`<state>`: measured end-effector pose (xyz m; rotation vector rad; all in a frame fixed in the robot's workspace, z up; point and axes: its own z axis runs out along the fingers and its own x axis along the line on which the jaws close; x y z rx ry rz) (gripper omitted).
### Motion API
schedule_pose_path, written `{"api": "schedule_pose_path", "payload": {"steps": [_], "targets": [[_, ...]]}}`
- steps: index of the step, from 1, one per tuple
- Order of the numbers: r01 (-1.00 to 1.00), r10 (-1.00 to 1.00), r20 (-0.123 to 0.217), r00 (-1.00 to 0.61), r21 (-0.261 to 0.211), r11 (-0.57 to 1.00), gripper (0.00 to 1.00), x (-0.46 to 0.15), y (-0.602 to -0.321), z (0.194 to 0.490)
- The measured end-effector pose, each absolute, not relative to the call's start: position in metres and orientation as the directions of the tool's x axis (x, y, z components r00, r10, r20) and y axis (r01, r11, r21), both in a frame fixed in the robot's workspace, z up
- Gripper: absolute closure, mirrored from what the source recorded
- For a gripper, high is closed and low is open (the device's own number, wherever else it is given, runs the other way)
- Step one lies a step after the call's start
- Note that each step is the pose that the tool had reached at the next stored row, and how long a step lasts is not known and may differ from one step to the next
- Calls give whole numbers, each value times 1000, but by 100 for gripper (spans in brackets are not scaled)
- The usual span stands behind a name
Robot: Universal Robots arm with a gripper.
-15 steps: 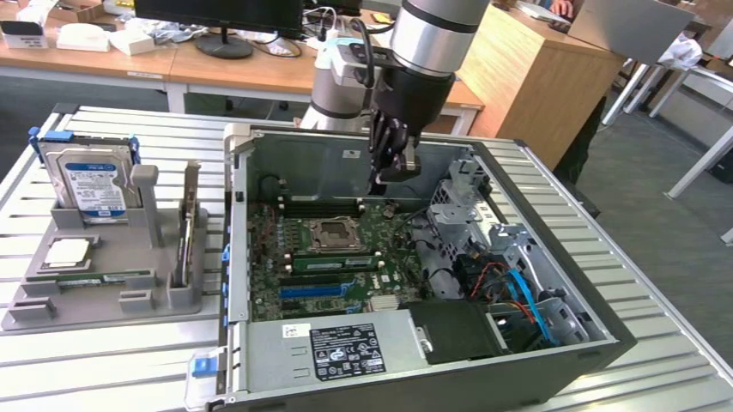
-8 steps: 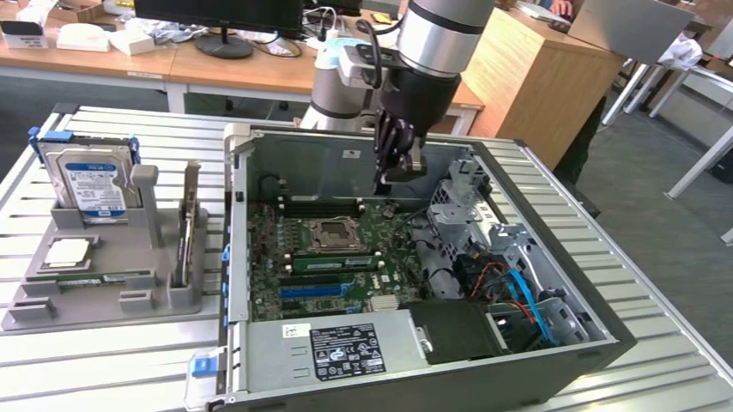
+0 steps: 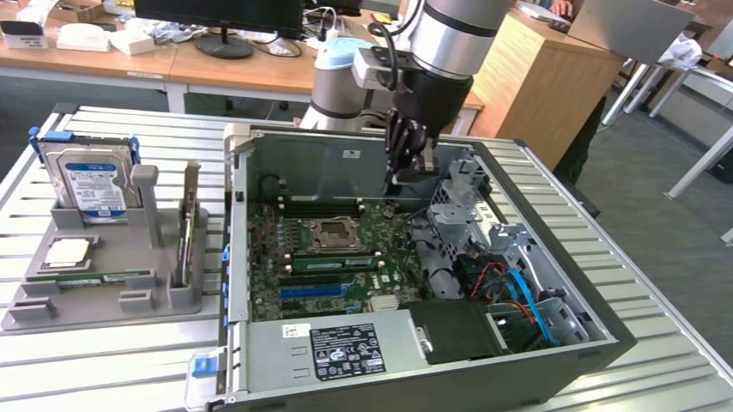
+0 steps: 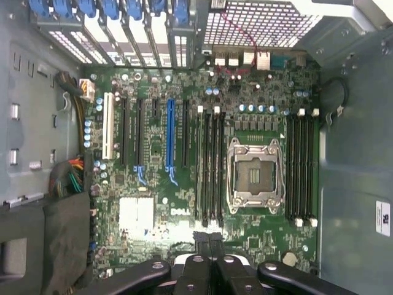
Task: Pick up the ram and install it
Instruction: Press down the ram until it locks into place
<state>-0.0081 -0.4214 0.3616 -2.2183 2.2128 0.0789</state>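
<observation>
Two green sticks: one lies flat in the grey holder [image 3: 154, 296], lower left of the exterior view. A similar module [image 3: 332, 261] stands in a slot just below the CPU socket [image 3: 340, 233]; I cannot tell whether that one belongs to this task.
Jaws: pressed fully together with nothing between them. They hang from the arm [image 3: 441, 51] over the rear of the open case [image 3: 343, 163], well apart from the holder.
Step in hand: most likely the install, if the stick already in the slot is the one meant.
Doing it well: a stick is thin and its slot narrow, so it is best pressed straight down along its top edge. Keeping it level should keep it from twisting or catching on the slot's ends.
Hazard: cables and a drive cage crowd the case at the exterior view's right.
Surface: a slatted metal worktop [image 3: 115, 369] carries both holder and case. Its ribs run lengthwise, and a dropped stick could wedge between them.
Room: an office, with desks and a monitor [image 3: 218, 17] in the upper left, a wooden cabinet [image 3: 538, 77] behind the arm, and grey floor at the right.
</observation>
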Motion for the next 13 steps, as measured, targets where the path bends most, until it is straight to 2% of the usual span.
{"api": "schedule_pose_path", "payload": {"steps": [13], "targets": [[-1000, -999, -41, 2, 30, -3, 90, 2, -421, 361]]}}
